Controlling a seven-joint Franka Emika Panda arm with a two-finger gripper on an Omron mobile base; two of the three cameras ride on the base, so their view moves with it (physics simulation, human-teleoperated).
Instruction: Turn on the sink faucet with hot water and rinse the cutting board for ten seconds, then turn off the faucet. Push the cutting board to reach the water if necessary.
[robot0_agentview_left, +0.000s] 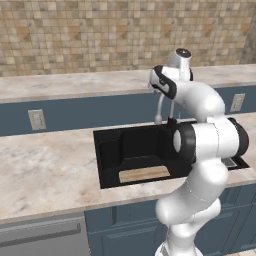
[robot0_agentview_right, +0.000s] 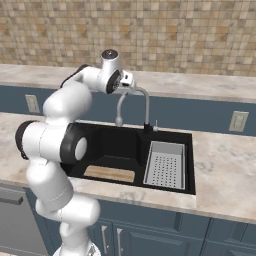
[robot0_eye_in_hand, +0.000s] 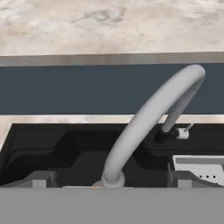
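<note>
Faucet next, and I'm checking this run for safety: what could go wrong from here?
1. The pincer hangs right above the faucet, so coming down it may bump the spout instead of the small handle at the base.
2. The board lies at the sink's near wall, apparently not under the spout tip, so water may miss it unless it's pushed.

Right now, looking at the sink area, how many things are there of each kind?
Faucets: 1, the sink faucet, a grey gooseneck, no water running.
Cutting boards: 1, the cutting board, flat in the basin.
Drain trays: 1, the grey perforated tray.
Sinks: 1, the black sink.
Wall outlets: 2, one left, one right.
Total: 6
</note>
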